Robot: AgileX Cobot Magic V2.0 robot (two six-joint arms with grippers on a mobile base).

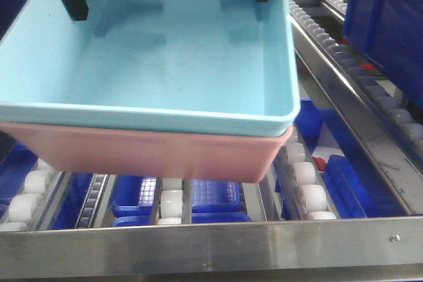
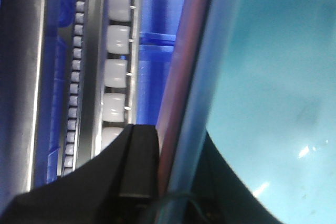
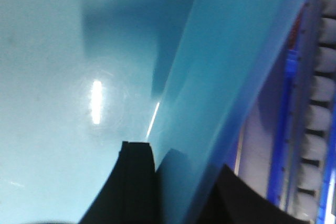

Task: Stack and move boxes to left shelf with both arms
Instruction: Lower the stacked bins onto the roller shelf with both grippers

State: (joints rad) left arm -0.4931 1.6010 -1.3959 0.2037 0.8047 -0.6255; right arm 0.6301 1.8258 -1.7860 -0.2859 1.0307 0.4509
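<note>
The light blue bin (image 1: 165, 51) sat nested inside the salmon pink bin (image 1: 152, 153), the stack held just above the white rollers (image 1: 305, 183) of the steel rack (image 1: 198, 246), behind its front bar. The left gripper (image 2: 157, 182) pinched the stack's left wall, one finger outside and one inside; the right gripper (image 3: 178, 192) was clamped likewise over the right wall. Stacking looked complete and the carry to the shelf under way. The next move would call for both arms lowering evenly, then releasing together. Dark blue crates (image 1: 386, 24) stood at far right.
</note>
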